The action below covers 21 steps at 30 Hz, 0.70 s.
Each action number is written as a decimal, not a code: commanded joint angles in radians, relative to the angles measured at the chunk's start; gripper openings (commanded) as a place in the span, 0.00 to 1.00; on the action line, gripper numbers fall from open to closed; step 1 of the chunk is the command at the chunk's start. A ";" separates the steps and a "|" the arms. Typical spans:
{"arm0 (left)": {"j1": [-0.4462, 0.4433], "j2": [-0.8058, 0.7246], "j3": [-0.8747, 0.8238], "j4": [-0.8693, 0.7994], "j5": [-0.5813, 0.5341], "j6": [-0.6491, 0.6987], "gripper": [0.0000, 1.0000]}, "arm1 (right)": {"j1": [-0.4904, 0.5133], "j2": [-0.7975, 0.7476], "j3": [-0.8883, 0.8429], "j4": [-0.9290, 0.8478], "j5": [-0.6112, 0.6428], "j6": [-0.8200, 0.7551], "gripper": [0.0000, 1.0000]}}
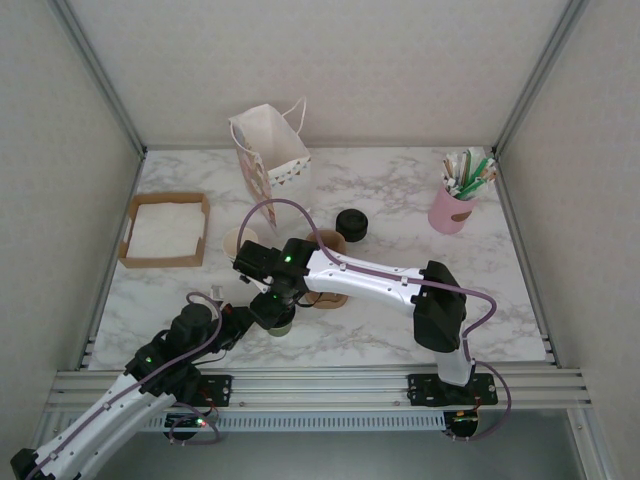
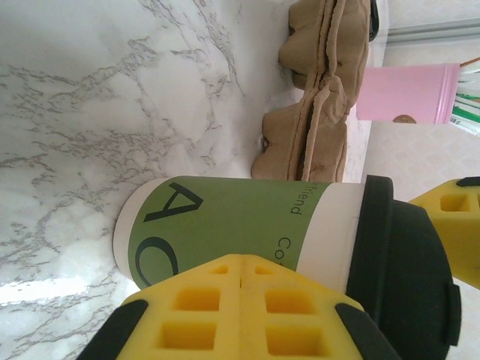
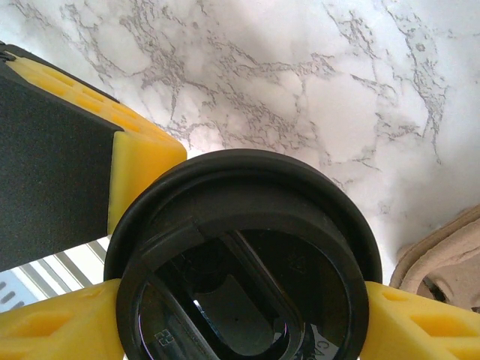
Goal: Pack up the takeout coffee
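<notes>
The takeout coffee (image 2: 247, 214) is an olive-green paper cup with a black lid (image 3: 244, 255). It stands upright on the marble table, just in front of the brown cardboard carrier (image 2: 315, 127). My right gripper (image 3: 244, 315) reaches down over it from above, a yellow finger (image 3: 52, 326) pressed to each side of the lid, so it is shut on the cup. My left gripper (image 2: 244, 259) is shut and empty, its tips right at the cup's near side. From above, both grippers meet at the cup (image 1: 281, 323).
A white paper bag (image 1: 270, 150) stands at the back. A cardboard tray of napkins (image 1: 165, 230) lies at the left, and a pink holder of straws (image 1: 452, 205) stands at the right. Black lids (image 1: 351, 222) are at the carrier's back right, and a lidless cup (image 1: 237, 241) is to its left.
</notes>
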 commanded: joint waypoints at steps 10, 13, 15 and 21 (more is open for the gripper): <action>0.009 -0.048 -0.055 -0.080 -0.008 -0.011 0.02 | 0.017 -0.034 -0.070 0.023 0.002 0.014 0.74; 0.009 -0.051 -0.067 -0.080 -0.002 -0.013 0.02 | 0.017 -0.031 -0.070 0.019 -0.001 0.014 0.74; 0.009 -0.050 -0.071 -0.086 -0.001 -0.011 0.01 | 0.016 -0.032 -0.074 0.021 -0.003 0.014 0.74; 0.008 -0.052 -0.066 -0.112 -0.002 -0.005 0.01 | 0.017 -0.039 -0.058 0.015 -0.029 0.020 0.74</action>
